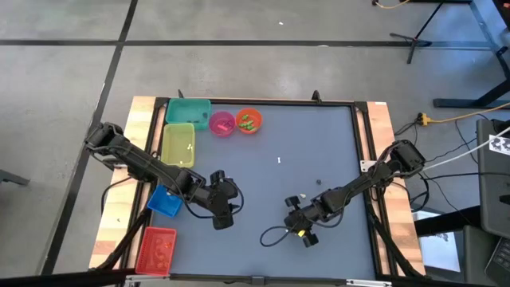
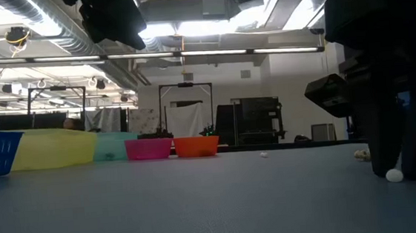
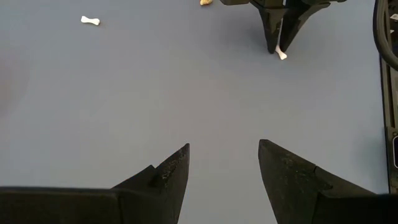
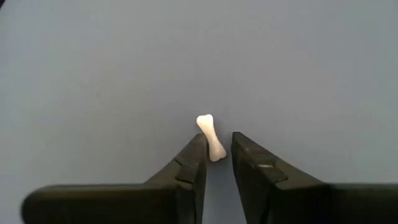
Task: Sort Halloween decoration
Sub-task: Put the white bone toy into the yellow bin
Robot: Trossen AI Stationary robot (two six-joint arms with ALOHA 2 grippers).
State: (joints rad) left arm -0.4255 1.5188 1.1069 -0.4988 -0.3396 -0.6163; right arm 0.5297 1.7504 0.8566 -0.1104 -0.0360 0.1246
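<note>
A tiny white bone trinket (image 4: 210,138) lies flat on the grey table, also seen in the left wrist view (image 3: 281,54) and the low view (image 2: 395,175). My right gripper (image 4: 217,148) (image 1: 296,220) points down at it near the table's near middle. Its fingers stand a narrow gap apart, with one end of the bone between the tips. My left gripper (image 3: 224,158) (image 1: 227,211) hovers open over bare table to the left of it. Another white bone (image 3: 90,20) (image 1: 279,160) and a dark trinket (image 1: 319,182) lie farther off. My right gripper comes from above with its tips astride one end of the white bone (image 4: 216,153), which lies on the table. One fingertip (image 4: 198,148) sits right beside that end and a thin gap shows at the other. I cannot tell whether it touches.
Along the table's left side stand a teal bin (image 1: 188,110), a yellow bin (image 1: 178,143), a blue bin (image 1: 166,201) and a red bin (image 1: 156,249). A pink bowl (image 1: 221,123) and an orange bowl (image 1: 249,120) holding trinkets sit at the far edge. A cable (image 1: 275,236) loops by the right gripper.
</note>
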